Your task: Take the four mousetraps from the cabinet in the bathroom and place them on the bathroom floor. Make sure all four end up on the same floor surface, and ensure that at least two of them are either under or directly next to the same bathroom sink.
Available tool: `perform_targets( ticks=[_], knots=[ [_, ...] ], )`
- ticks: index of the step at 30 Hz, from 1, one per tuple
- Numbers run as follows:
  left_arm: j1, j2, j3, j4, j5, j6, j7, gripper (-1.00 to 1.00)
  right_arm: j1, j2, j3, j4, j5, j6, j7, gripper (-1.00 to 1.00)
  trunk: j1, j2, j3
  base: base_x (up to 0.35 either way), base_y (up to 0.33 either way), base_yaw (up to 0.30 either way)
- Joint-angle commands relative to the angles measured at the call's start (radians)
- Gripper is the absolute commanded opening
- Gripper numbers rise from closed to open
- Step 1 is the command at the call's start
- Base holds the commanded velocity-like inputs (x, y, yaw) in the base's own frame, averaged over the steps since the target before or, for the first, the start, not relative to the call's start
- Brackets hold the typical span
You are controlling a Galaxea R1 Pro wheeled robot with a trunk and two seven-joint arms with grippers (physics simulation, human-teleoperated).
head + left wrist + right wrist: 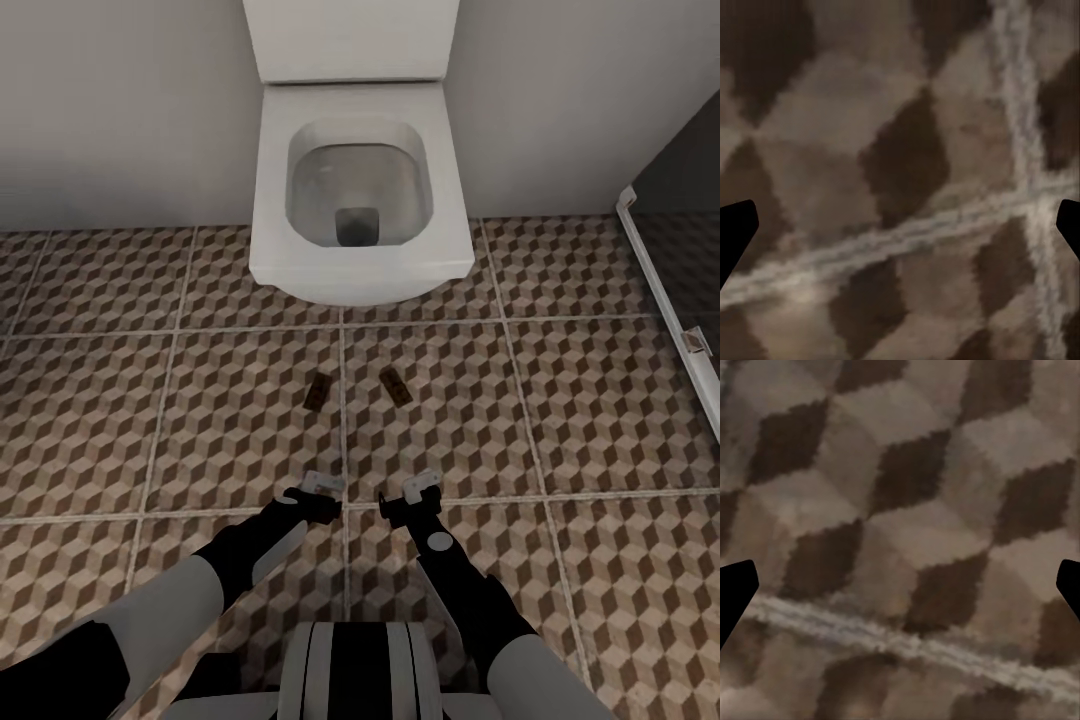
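Two small brown mousetraps lie on the cube-patterned bathroom floor [200, 400] in front of a toilet: one mousetrap [316, 391] left of a grout line, the other mousetrap [394, 385] right of it. Both grippers hang low over the tiles just nearer to me than the traps. My left gripper [325, 483] is open and empty; its wrist view looks straight down at the floor [900, 165], with dark fingertips [735, 232] at both edges. My right gripper [422, 484] is open and empty too, its fingertips [735, 589] spread wide over the floor [907, 532].
A white toilet [355, 180] stands against the grey back wall straight ahead. At the right runs a white-framed glass shower screen [665, 290] with darker floor behind it. Patterned tiles stretch to both sides.
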State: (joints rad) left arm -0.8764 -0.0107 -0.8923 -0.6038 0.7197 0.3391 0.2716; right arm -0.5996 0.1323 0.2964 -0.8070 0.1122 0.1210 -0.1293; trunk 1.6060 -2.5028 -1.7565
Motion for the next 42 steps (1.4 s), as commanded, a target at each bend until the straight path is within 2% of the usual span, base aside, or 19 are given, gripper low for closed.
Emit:
perform_targets(
  ticks=[1, 18, 31, 42],
  knots=[
    [-0.001, 0.0, -0.006, -0.002, 0.01, 0.001, 0.009, 1.0, 0.0, 0.0, 0.003, -0.002, 0.01, 0.009, -0.006, 1.0, 0.0, 0.0, 0.0, 0.0, 0.0, 0.0],
    [-0.001, -0.002, -0.005, 0.001, 0.012, 0.002, 0.01, 1.0, 0.0, 0.0, 0.003, -0.001, 0.01, 0.009, -0.006, 1.0, 0.0, 0.0, 0.0, 0.0, 0.0, 0.0],
    [-0.001, -0.001, -0.005, 0.002, 0.012, 0.004, 0.009, 1.0, 0.0, 0.0, 0.003, -0.001, 0.01, 0.009, -0.006, 1.0, -0.006, 0.003, 0.05, 0.0, 0.0, 0.0],
    [-0.001, -0.002, -0.005, 0.003, 0.012, 0.004, 0.009, 1.0, 0.0, 0.0, 0.003, -0.001, 0.01, 0.009, -0.006, 1.0, -0.048, 0.08, 0.084, 0.0, 0.0, 0.0]
  ],
)
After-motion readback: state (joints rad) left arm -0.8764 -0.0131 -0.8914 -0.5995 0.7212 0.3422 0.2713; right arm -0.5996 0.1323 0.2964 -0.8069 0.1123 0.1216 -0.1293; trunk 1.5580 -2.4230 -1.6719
